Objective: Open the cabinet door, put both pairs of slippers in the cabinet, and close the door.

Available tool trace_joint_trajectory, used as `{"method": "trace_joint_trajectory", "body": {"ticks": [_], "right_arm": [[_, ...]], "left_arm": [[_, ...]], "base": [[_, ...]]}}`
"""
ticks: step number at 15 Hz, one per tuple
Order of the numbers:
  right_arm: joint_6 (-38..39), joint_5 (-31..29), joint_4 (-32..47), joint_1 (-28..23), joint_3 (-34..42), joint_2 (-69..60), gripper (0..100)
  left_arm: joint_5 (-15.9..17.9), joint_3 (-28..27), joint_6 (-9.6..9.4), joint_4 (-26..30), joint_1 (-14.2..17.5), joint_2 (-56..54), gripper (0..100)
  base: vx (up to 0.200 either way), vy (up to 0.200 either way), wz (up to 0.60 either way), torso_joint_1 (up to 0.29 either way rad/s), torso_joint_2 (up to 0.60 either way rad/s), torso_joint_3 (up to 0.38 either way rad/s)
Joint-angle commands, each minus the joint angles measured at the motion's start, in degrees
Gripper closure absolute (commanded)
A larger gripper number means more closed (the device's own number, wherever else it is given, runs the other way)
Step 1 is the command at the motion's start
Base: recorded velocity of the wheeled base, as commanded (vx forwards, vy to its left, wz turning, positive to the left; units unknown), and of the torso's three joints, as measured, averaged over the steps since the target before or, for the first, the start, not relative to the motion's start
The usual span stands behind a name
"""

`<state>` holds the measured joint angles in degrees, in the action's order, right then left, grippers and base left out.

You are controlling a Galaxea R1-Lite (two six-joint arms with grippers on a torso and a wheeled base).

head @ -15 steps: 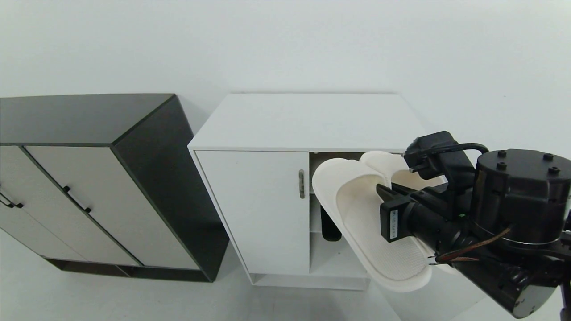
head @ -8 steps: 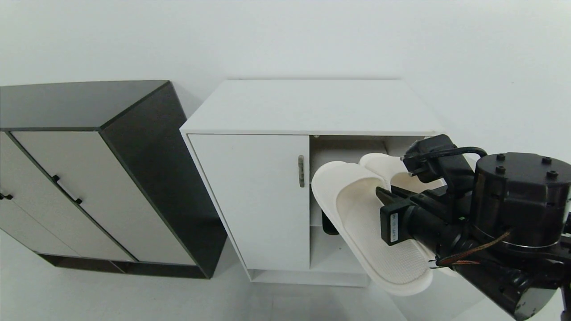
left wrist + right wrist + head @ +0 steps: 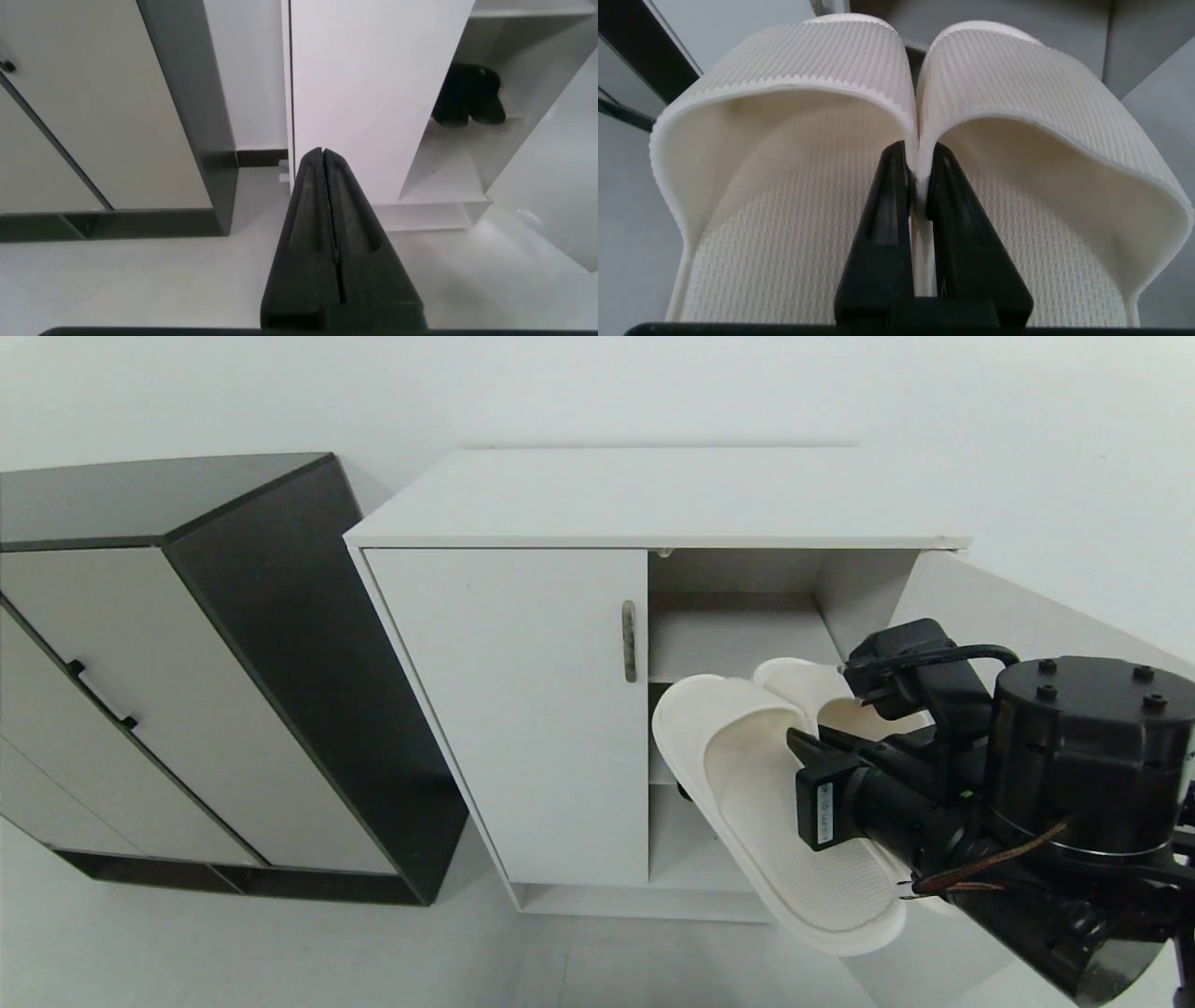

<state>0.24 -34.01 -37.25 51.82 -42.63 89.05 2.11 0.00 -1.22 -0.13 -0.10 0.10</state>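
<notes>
Holding white slippers (image 3: 775, 812) clamped in right gripper (image 3: 918, 166) before the open cabinet (image 3: 607, 495), dark pair (image 3: 470, 93) already inside, left gripper (image 3: 322, 161) jaws together, empty; stowing and door-closing to come.

Right jaws clamped on slippers (image 3: 747, 784), arm (image 3: 934, 812) held forward; left jaws pressed together, pointing forward.

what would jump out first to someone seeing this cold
The white slippers stand out first, pinched side by side in the right gripper and held in front of the white cabinet, at its open right half. Next come a dark pair on a shelf inside and the black cabinet standing to the left.
</notes>
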Motion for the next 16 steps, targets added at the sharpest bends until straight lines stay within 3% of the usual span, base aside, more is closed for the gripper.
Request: {"method": "trace_joint_trajectory", "body": {"ticks": [1,13,16], "right_arm": [[0.02,0.00,-0.01,0.03,0.18,0.16,100],[0.02,1.14,-0.10,-0.32,0.53,0.16,100],[0.02,1.23,-0.10,-0.32,0.62,0.51,100]], "left_arm": [[0.00,0.00,-0.01,-0.04,0.01,-0.01,100],[0.00,0.00,0.08,-0.04,0.01,-0.01,100],[0.00,0.00,0.08,-0.04,0.01,-0.01,100]], "base": [[0.000,0.000,0.00,-0.163,0.48,0.334],[0.000,0.000,0.00,-0.092,0.45,0.363],[0.000,0.000,0.00,-0.001,0.16,0.142]]}}
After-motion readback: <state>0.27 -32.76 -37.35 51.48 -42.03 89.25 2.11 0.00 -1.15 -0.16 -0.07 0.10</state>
